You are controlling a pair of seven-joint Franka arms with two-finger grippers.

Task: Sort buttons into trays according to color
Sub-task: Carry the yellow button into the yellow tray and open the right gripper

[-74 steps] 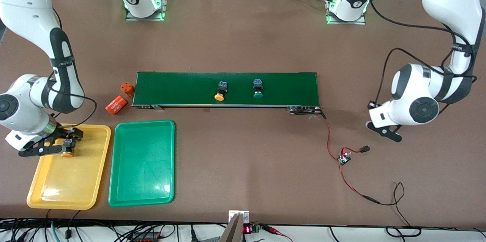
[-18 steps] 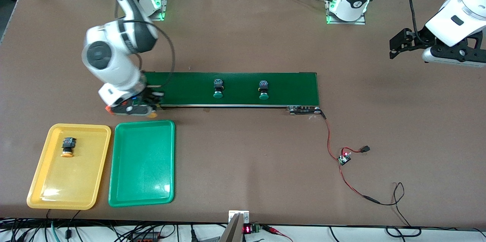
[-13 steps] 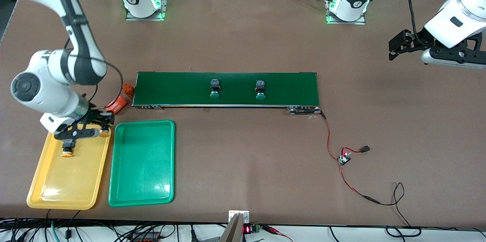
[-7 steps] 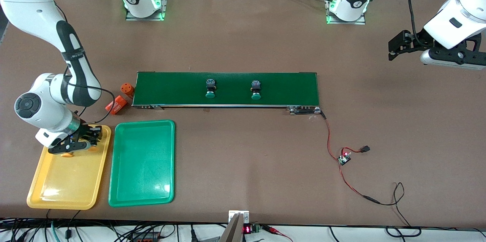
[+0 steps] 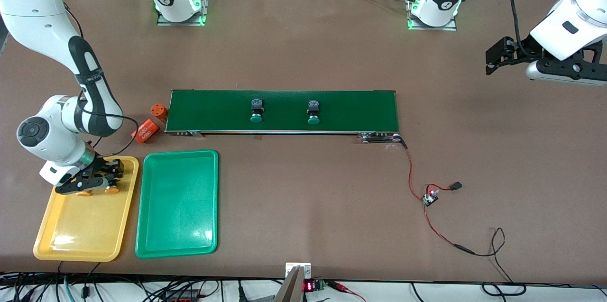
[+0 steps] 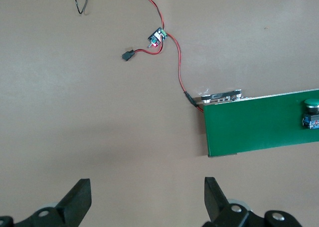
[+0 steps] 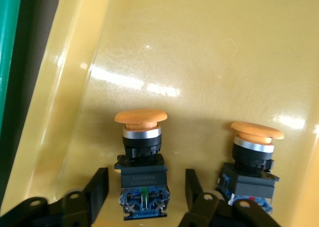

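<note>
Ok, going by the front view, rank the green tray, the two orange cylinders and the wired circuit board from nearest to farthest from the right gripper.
1. Green tray, beside the yellow tray that the right gripper is in.
2. Orange cylinders, at the conveyor belt's end.
3. Circuit board, toward the left arm's end.

Even overhead light on my front feed, soft shadows, white glare streaks on the yellow tray [image 7: 199, 62] and green tray [image 5: 178, 202], everything sharp.
</note>
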